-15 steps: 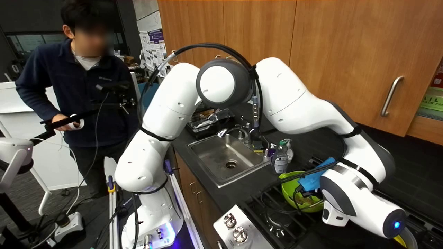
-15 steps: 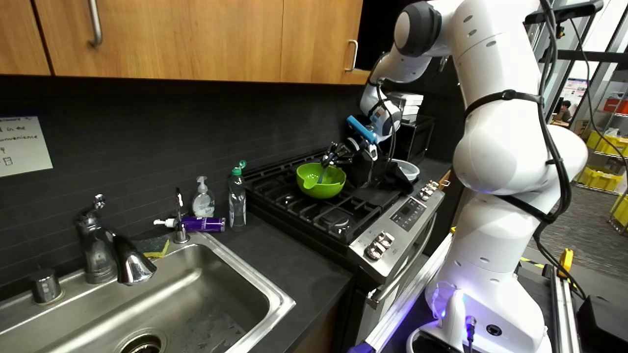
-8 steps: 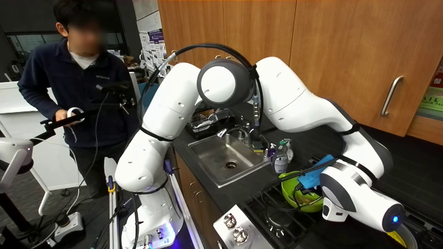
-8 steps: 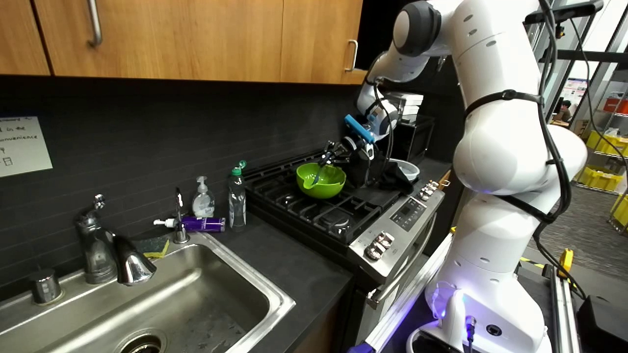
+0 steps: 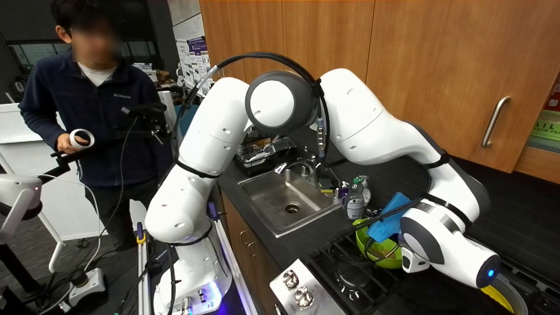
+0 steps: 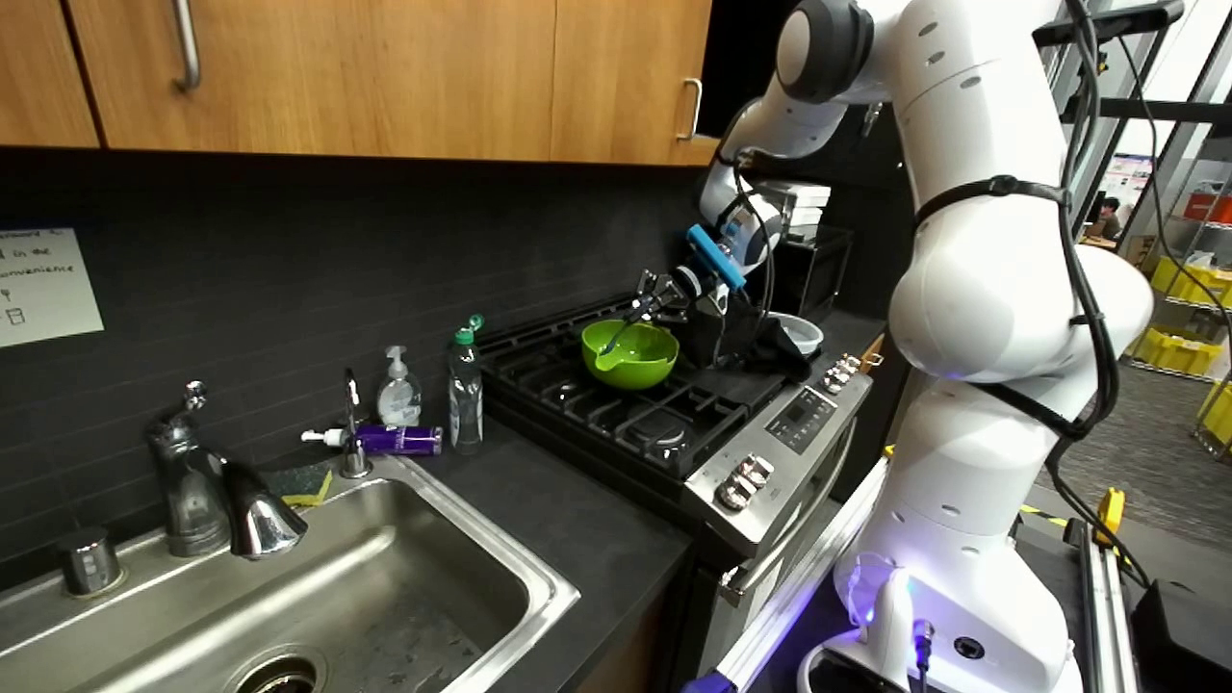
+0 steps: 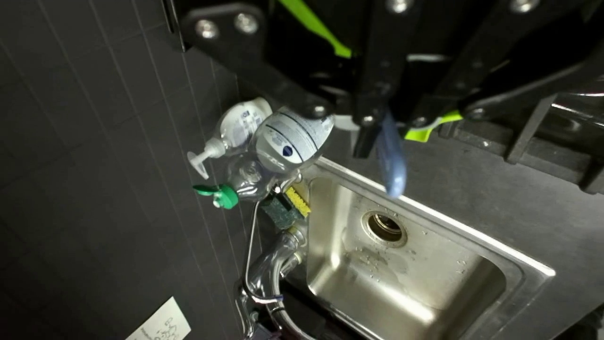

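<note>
The jaws are closed, and they grip a slim blue utensil (image 7: 394, 165). Its free end goes down at a slant over the opening of a green bowl (image 6: 640, 373); whether it touches the inside, I cannot tell. In an exterior view, some brownish bits (image 5: 383, 253) lie in this bowl. The bowl stands upright on the stove (image 6: 784, 448), nearer to the edge which faces the sink (image 6: 545, 582) than to the opposite edge. From how things lie, I judge that taking the utensil and bringing it to the bowl are done; it is not yet released, and how much of the work there is finished, I cannot say. Farther out, near the back edge of the dark table (image 6: 597, 539), between stove and sink, stand a green-capped bottle (image 6: 466, 399) and a clear pump bottle (image 6: 399, 399); a purple bottle (image 6: 399, 440) lies near them.
</note>
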You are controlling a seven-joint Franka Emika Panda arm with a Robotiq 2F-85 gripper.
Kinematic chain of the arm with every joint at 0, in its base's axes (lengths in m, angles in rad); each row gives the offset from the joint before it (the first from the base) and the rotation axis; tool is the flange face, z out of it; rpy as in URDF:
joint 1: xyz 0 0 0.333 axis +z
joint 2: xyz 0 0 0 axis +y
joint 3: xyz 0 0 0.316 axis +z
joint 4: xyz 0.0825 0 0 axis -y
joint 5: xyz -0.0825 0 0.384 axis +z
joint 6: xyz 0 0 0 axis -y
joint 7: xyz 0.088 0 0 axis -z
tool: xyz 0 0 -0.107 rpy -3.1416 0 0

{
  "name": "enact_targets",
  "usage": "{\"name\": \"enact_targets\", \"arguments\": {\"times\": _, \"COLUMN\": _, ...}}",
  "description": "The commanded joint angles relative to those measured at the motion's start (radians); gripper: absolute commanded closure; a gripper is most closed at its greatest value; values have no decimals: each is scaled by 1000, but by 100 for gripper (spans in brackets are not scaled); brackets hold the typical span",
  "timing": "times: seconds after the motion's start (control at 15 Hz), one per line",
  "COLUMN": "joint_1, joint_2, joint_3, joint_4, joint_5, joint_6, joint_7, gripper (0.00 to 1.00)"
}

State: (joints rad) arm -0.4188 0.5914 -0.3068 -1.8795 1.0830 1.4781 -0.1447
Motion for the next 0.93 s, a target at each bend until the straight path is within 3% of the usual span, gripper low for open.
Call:
{"name": "enact_targets", "arguments": {"times": 0.0, "joint_1": -15, "joint_2": -41, "joint_3": -3, "joint_4": -63, "joint_5": -12, "joint_6": -4, "joint_7": -83, "gripper": 99}}
{"name": "enact_targets", "arguments": {"times": 0.4, "joint_1": -25, "joint_2": -45, "joint_3": -11, "joint_4": -95, "joint_5": -9, "joint_6": 34, "joint_7": -188, "gripper": 99}}
{"name": "enact_targets", "arguments": {"times": 0.87, "joint_1": -36, "joint_2": -117, "joint_3": -26, "joint_4": -193, "joint_5": -11, "joint_6": 102, "joint_7": -409, "gripper": 99}}
